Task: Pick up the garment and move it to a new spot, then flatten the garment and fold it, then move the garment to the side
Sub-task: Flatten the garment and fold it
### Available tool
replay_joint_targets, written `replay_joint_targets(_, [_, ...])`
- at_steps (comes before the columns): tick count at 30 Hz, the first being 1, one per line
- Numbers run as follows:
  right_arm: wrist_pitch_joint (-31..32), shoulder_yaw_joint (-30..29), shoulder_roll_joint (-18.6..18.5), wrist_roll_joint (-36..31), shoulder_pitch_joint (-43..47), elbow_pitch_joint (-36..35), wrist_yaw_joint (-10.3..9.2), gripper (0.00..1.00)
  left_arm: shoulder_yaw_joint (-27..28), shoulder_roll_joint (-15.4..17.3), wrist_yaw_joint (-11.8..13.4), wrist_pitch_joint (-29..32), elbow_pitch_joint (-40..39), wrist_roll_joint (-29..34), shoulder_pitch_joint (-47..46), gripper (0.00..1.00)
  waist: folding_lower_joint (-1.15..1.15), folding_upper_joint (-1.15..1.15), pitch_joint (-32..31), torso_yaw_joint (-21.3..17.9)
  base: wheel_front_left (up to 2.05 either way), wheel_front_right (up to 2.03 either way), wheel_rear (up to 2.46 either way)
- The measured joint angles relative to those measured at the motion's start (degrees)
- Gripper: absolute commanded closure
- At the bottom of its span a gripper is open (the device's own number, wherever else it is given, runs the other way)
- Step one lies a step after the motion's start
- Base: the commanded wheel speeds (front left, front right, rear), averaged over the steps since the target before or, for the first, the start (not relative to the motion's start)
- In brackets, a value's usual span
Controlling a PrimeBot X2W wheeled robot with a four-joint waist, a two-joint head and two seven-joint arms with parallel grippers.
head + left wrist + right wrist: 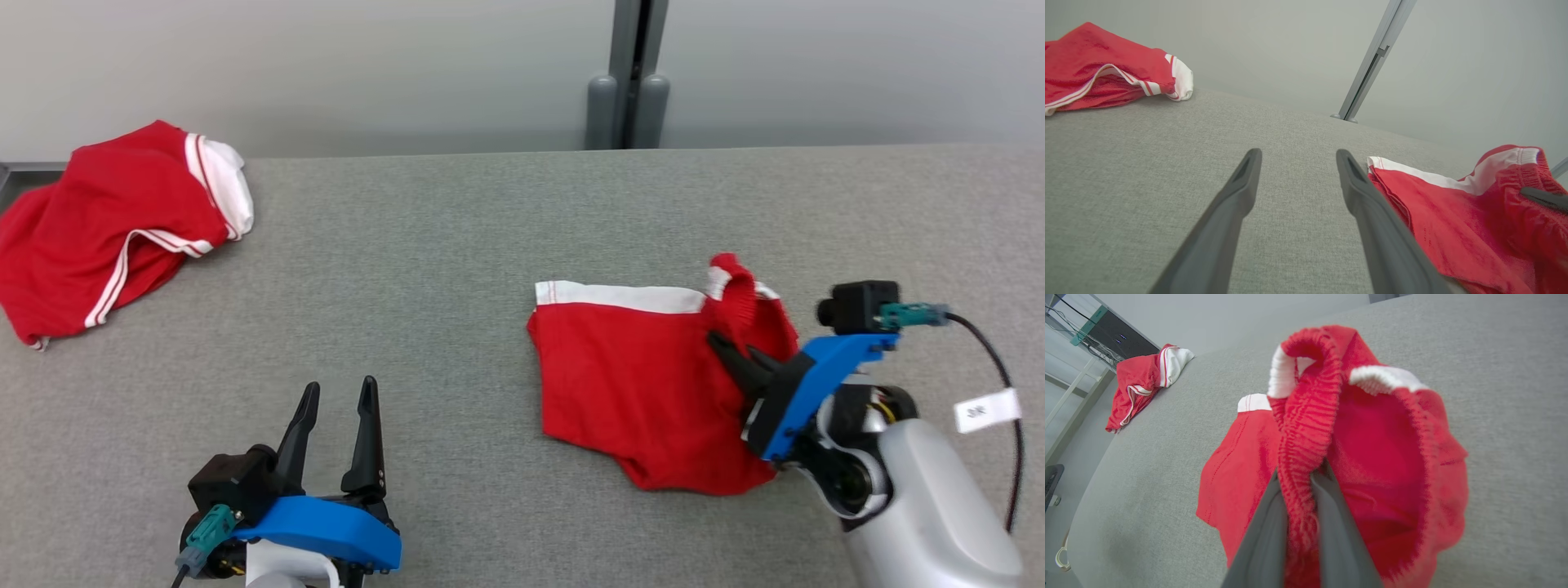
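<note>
The right gripper (1301,471) has its two dark fingers pinched on the ribbed red waistband (1306,416) of the garment (1241,465), and the band loops up above the fingertips with white trim at its top. The rest of the red cloth lies mostly flat on the grey table (1494,416). A second red garment (1137,381) with white stripes sits well apart at the table's far left edge, below a dark box (1116,335) with cables.

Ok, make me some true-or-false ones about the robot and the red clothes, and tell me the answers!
1. The right gripper pinches the waistband of the shorts. True.
2. The left gripper holds cloth too. False: it is open and empty above the table.
3. Another red garment lies at the table's far left. True.
4. That garment is plain red. False: it has white stripes.
</note>
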Motion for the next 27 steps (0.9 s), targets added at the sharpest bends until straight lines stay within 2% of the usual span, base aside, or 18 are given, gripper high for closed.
replay_joint_targets(6, [-1.4,4.2,3.8,0.3,-2.7,1.9,0.00,1.00,-0.2,-0.1,0.1,0.0,-0.1,0.0,-0.3,0.00,0.00,0.00,0.2,2.9,0.00,0.00,0.00])
replay_joint_targets(12, [-3.2,7.2,5.1,0.1,-5.4,8.1,0.00,0.98,-0.4,-0.8,0.0,-0.1,0.3,-0.1,-0.5,0.00,0.00,0.00,0.9,5.7,0.00,0.00,0.00])
replay_joint_targets(13, [-3.8,7.4,5.2,0.0,-5.7,9.3,0.00,0.76,-0.4,-0.9,0.0,-0.1,0.5,-0.2,-0.5,0.00,0.00,0.00,1.1,6.1,0.00,0.00,0.00])
replay_joint_targets(14, [-4.3,7.5,5.2,-0.1,-6.1,10.4,0.00,0.41,-0.4,-1.0,0.0,-0.1,0.6,-0.2,-0.5,0.00,0.00,0.00,1.2,6.5,0.00,0.00,0.00])
replay_joint_targets(15, [-4.9,7.8,5.3,-0.1,-6.6,11.5,0.00,0.00,-0.4,-1.0,0.0,-0.1,0.8,-0.2,-0.5,0.00,0.00,0.00,1.3,6.7,0.00,0.00,0.00])
replay_joint_targets(22, [-9.0,14.3,5.4,5.5,-9.0,12.8,0.00,0.00,-0.3,-1.3,-0.2,-0.6,1.5,-0.2,-0.6,0.00,0.00,0.00,1.2,6.6,0.00,0.00,0.00])
replay_joint_targets(27, [-14.5,15.7,5.4,2.8,-10.3,13.0,0.00,0.00,-0.4,-1.3,-0.6,-0.7,1.5,0.4,-1.5,0.00,0.00,0.00,0.8,5.3,0.00,0.00,0.00])
